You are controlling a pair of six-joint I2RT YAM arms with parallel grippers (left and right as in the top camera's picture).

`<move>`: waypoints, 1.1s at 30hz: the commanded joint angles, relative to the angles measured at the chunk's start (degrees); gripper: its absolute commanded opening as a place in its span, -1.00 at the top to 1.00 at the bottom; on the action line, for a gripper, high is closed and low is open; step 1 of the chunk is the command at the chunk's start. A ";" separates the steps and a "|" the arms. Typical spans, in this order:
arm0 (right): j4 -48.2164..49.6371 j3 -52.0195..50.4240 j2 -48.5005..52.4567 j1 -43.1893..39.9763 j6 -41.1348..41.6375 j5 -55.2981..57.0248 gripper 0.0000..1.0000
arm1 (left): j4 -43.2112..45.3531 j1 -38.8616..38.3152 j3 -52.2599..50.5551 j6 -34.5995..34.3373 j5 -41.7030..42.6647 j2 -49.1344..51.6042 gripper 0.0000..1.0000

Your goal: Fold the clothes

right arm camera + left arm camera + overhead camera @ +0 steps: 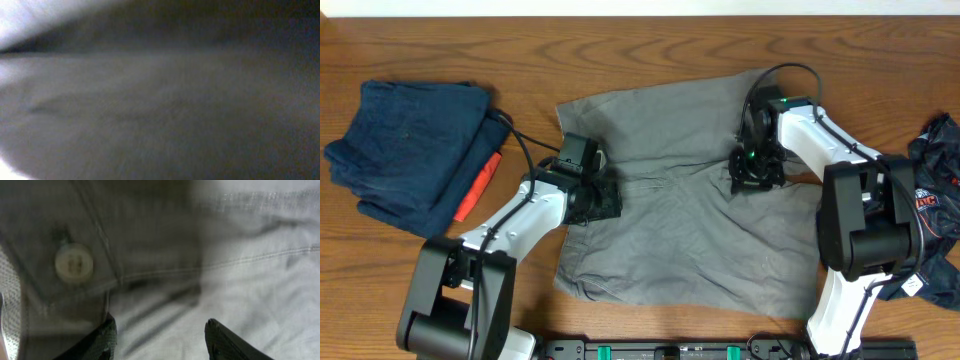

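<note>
**Grey garment flat at centre, both pincers on it; left edge is the working edge**

The worktop (650, 40) carries three lots of cloth. The grey garment (690, 230) lies spread at its centre, roughly square, its near-left corner rumpled. A folded navy stack (405, 150) sits well apart to your left. A dark printed garment (940, 170) lies at the far right edge.

Your left pincer (595, 195) sits on the garment's left edge, fingers spread and nothing between them. Cloth lies directly beneath it, with a button (73, 264) just beside it.

Your right pincer (757, 175) is down on the upper right of the garment. Its wrist view is all blurred cloth, so I cannot tell whether it grips.

In my judgement, a fold from the left edge rightward has open room only as far as the right pincer. The right arm reaches in from the far right.
</note>
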 commanded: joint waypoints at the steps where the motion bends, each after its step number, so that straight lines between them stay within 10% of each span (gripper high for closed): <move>1: 6.40 -0.46 0.57 0.33 1.40 2.19 0.53 | 3.61 -0.07 -0.81 0.98 -5.09 1.53 -0.18; 13: 28.15 0.94 0.55 -0.61 4.44 3.63 0.26 | 29.05 2.25 -0.02 0.46 -12.79 5.57 -0.28; 21: 14.78 13.86 -0.63 -3.85 4.13 4.26 0.28 | 19.47 8.26 7.13 1.44 -5.55 4.00 -0.31; 26: 0.35 20.94 -6.12 -6.73 8.07 14.58 0.38 | 6.47 8.92 8.59 3.13 -5.22 -4.37 -0.96; 27: -1.49 21.22 -7.58 -7.39 9.33 15.98 0.31 | 3.06 9.05 8.59 3.13 -5.22 -6.84 -0.95; 29: -4.22 21.24 -10.95 -9.09 10.40 15.85 -0.99 | -3.43 9.18 8.59 3.10 -5.20 -11.45 -0.96; 33: -10.05 21.24 -16.13 -12.46 8.28 8.63 -0.98 | -15.74 9.16 8.59 3.10 -5.20 -19.41 -0.96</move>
